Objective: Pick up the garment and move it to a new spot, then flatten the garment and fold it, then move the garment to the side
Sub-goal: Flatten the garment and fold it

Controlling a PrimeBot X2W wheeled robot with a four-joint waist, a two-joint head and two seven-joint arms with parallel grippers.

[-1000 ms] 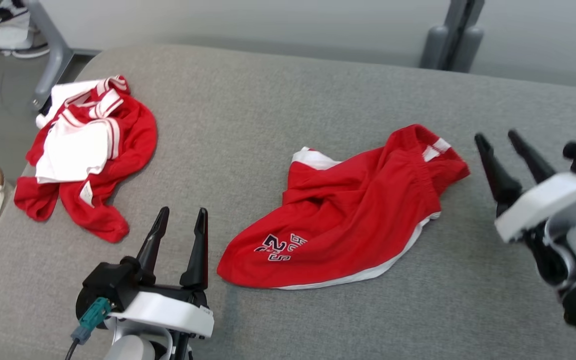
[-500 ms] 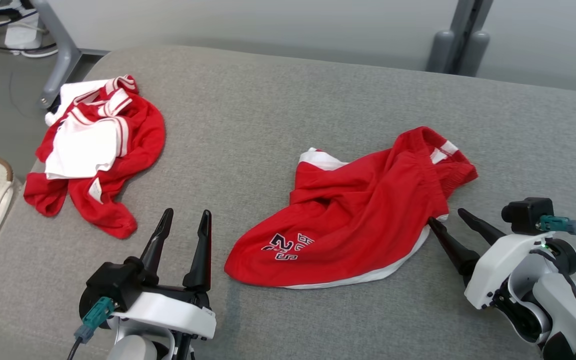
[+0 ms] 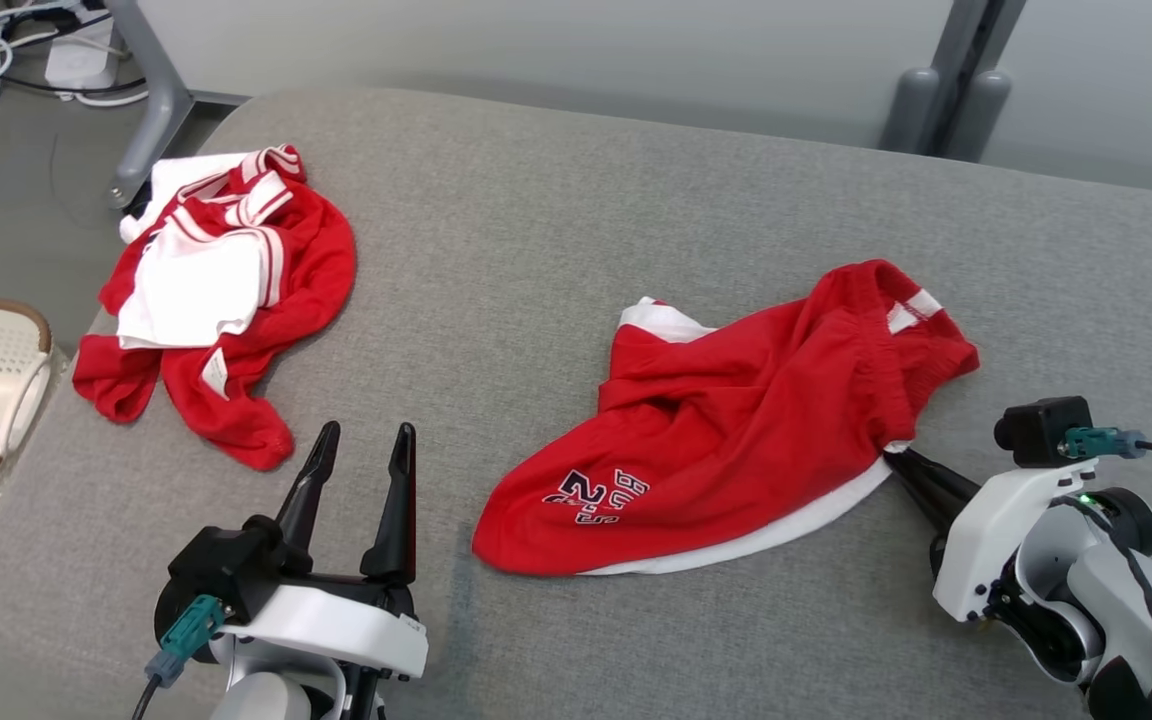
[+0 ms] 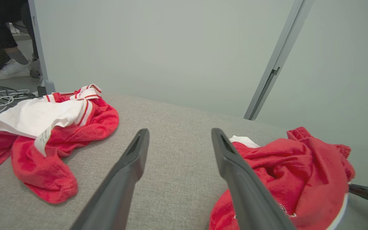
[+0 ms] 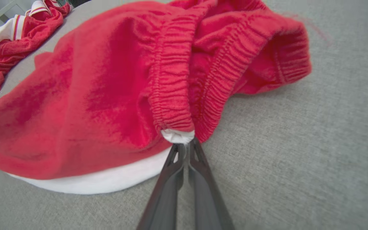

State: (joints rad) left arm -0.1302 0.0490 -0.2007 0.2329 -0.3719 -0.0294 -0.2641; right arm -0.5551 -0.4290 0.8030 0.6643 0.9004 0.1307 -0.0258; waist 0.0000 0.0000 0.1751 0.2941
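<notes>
Now, my right gripper (image 3: pixel 893 460) is clenched on the edge of the red shorts (image 3: pixel 736 430), which lie on the grey cushion (image 3: pixel 556 220).
From the head, the shorts lie crumpled right of centre (dark lettering near their lower corner), and my left gripper (image 3: pixel 364 432) hangs spread and empty at the lower left, near a red and white garment (image 3: pixel 226 290). Along my left wrist, parted fingers (image 4: pixel 133 166) frame cushion between the two garments. Along my right wrist, closed fingers (image 5: pixel 171 179) clamp a white fold beneath the gathered waistband.
</notes>
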